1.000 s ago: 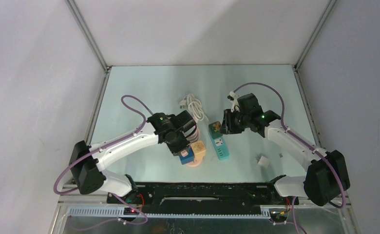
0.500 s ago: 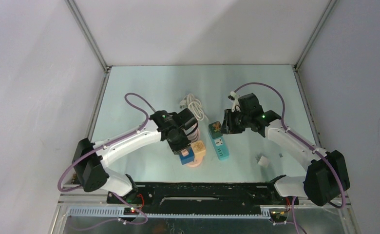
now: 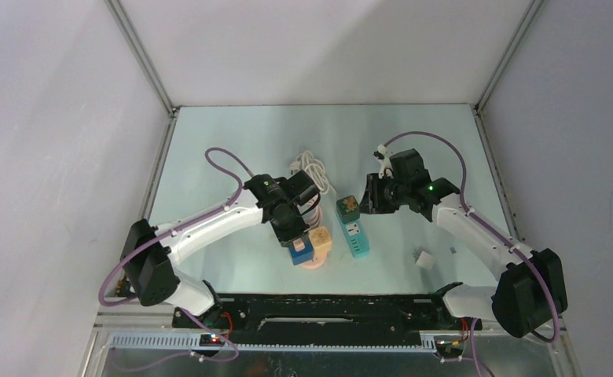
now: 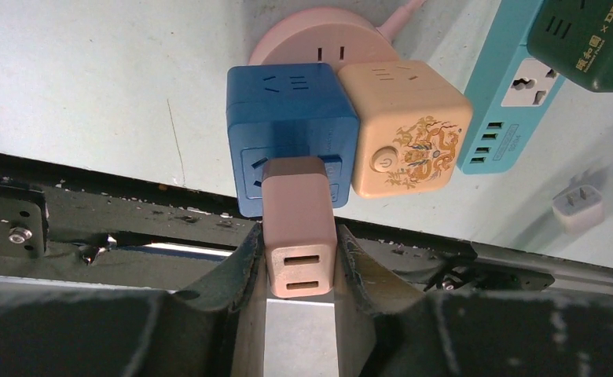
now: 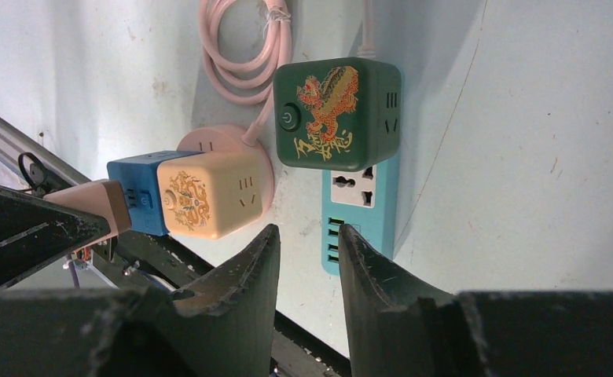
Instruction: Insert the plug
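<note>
Clamping the pink plug (image 4: 299, 208), left gripper (image 4: 298, 247) aims its long axis into the blue cube (image 4: 288, 102), frame centre; right gripper (image 5: 308, 251) narrow, empty.

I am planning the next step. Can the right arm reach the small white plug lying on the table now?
Probably yes. The right gripper holds nothing, and the small white plug lies alone on the table beside that arm, nothing over it. The arm would need to fold back.
</note>
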Robot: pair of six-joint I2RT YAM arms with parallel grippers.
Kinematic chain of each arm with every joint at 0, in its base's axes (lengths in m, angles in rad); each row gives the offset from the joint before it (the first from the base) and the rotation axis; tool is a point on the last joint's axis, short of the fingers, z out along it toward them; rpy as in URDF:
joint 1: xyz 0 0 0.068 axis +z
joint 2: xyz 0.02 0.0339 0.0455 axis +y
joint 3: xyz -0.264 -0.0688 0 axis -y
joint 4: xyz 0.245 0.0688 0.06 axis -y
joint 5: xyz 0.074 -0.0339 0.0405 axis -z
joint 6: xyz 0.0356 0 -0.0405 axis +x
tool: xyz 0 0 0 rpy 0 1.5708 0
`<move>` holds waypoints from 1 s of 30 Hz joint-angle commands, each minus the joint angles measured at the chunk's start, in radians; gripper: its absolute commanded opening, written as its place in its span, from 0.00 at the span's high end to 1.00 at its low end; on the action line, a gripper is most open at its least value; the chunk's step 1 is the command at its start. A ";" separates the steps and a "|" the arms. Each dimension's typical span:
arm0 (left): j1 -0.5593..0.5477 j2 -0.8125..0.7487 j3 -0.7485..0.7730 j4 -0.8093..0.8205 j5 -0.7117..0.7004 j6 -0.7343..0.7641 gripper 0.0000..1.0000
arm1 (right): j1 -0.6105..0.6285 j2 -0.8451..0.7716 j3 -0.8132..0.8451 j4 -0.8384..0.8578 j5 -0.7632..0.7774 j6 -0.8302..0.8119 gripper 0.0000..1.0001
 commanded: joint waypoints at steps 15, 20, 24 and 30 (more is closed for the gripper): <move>-0.025 0.219 -0.224 0.049 -0.027 -0.031 1.00 | -0.019 -0.036 -0.036 0.012 -0.019 -0.013 0.64; -0.030 0.215 -0.225 0.007 -0.080 -0.032 1.00 | -0.020 -0.034 -0.046 0.019 -0.031 -0.016 0.64; -0.030 0.240 -0.185 -0.026 -0.102 -0.012 1.00 | -0.018 -0.035 -0.049 0.028 -0.049 -0.016 0.64; -0.030 0.312 -0.124 -0.040 -0.082 0.036 1.00 | -0.016 -0.053 -0.067 0.044 -0.067 -0.015 0.64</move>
